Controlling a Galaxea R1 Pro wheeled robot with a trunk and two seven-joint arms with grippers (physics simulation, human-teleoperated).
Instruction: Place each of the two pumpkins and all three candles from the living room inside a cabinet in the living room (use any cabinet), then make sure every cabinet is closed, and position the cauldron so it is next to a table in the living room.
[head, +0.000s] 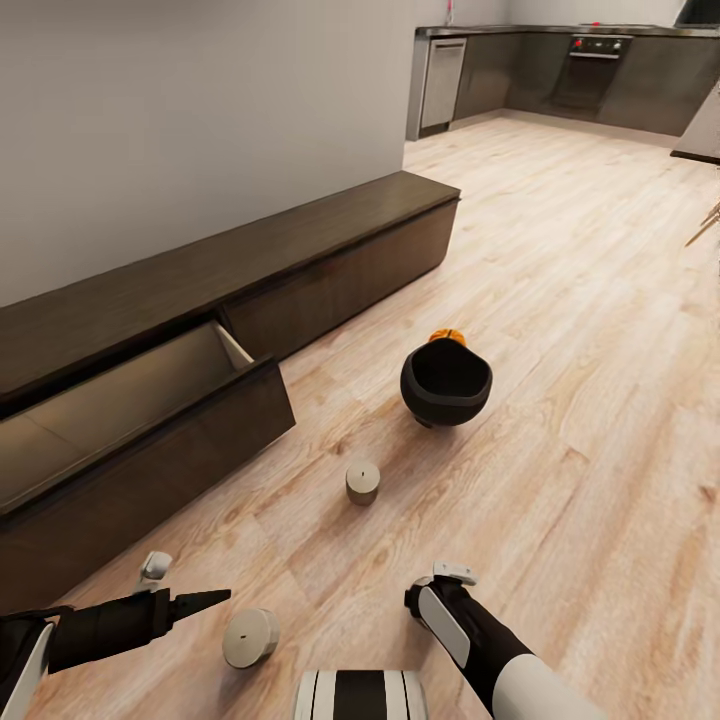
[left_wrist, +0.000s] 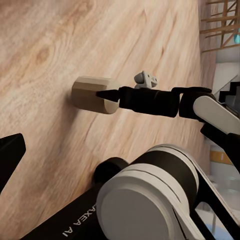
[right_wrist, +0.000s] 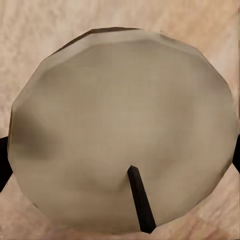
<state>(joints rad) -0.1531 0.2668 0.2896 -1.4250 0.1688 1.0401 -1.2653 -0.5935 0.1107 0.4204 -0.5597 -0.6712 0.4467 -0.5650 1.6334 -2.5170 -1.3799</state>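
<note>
Jaws spread, candle (right_wrist: 122, 130) between, "AXEA AI" lettering

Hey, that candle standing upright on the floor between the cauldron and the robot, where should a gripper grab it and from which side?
Probably from straight above, fingers closing across the round side wall of the candle. It stands upright on the floor, a short cylinder with a thin wick on top, so the curved sides give two opposite faces. It stands apart from the cauldron and the open drawer.

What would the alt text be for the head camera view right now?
A long dark-brown cabinet runs along the wall with one drawer pulled open. On the wooden floor stands a black cauldron with an orange pumpkin behind it, plus two pale candles nearer the robot's arms.
</note>
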